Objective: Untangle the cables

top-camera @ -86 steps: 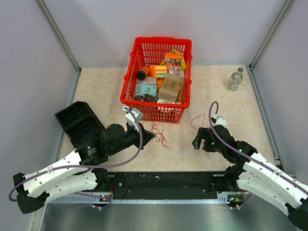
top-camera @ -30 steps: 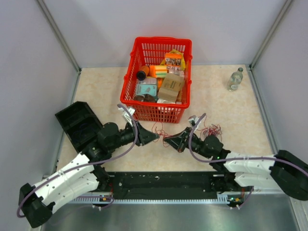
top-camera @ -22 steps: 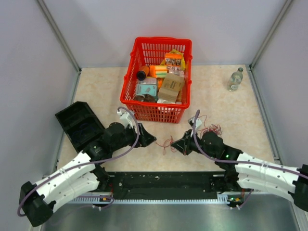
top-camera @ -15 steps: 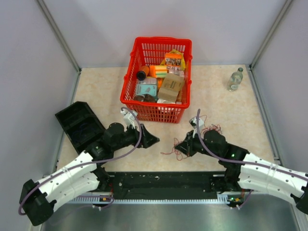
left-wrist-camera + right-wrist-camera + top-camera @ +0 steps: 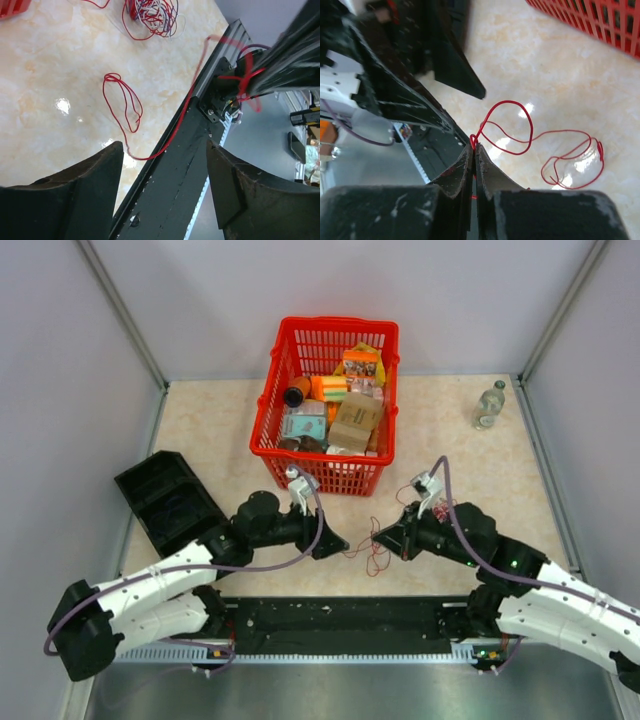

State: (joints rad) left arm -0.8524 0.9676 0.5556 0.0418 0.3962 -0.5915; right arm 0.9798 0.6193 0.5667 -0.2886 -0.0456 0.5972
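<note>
- Plainly, the right gripper point(image 5: 473, 150) is pinched together on one red strand point(image 5: 522, 122); the left gripper point(image 5: 165, 150) hangs apart, holding nothing.
- The cables point(image 5: 152, 12) lie bunched at about 4 o'clock from the basket point(image 5: 340, 320).
- They are probably light, limp and springy, and best taken by a free end.

Red cable point(image 5: 509, 102) loops just past the black right gripper point(image 5: 473, 148) jaws, over the cream marbled table point(image 5: 545, 75), red mesh basket point(image 5: 590, 20) beyond. Tangle point(image 5: 152, 12) is red, white, purplish.
</note>
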